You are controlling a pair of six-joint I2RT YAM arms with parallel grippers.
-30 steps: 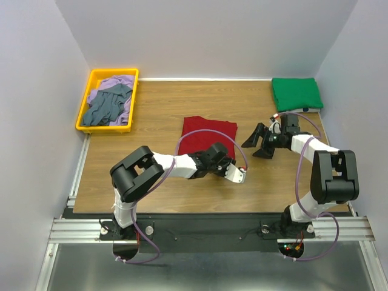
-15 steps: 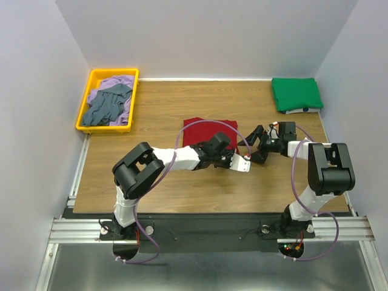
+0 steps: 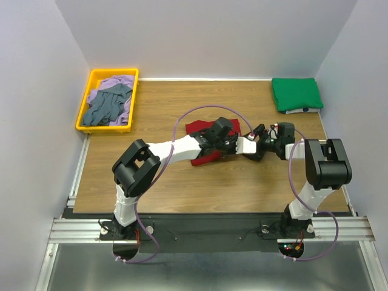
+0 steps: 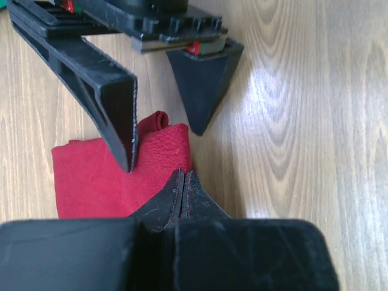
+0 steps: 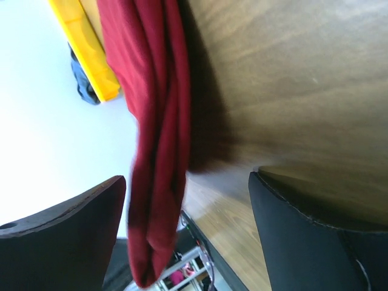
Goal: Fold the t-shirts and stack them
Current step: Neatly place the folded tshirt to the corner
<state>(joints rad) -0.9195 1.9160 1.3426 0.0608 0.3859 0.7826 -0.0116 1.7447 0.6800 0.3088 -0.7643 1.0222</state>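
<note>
The dark red t-shirt (image 3: 205, 157) lies at mid-table, its right edge lifted. My left gripper (image 3: 247, 146) is shut on that edge; in the left wrist view the pads (image 4: 182, 185) are pressed together over the red cloth (image 4: 103, 176). My right gripper (image 3: 257, 145) is open, right beside the left one. In the right wrist view the red cloth (image 5: 154, 145) hangs between its spread fingers (image 5: 66, 242). The green t-shirt (image 3: 296, 93) lies folded at the far right. The lavender-purple t-shirt (image 3: 113, 81) and the grey-blue t-shirt (image 3: 107, 107) lie crumpled in the tray.
The yellow tray (image 3: 103, 128) stands at the far left corner of the table; it also shows in the right wrist view (image 5: 79, 36). White walls close the table in on three sides. The left arm's purple cable arcs over the middle.
My left gripper has moved right and away from me, dragging the red shirt's edge with it and bunching the shirt. My right gripper has moved only a little, its fingers now around the cloth.
</note>
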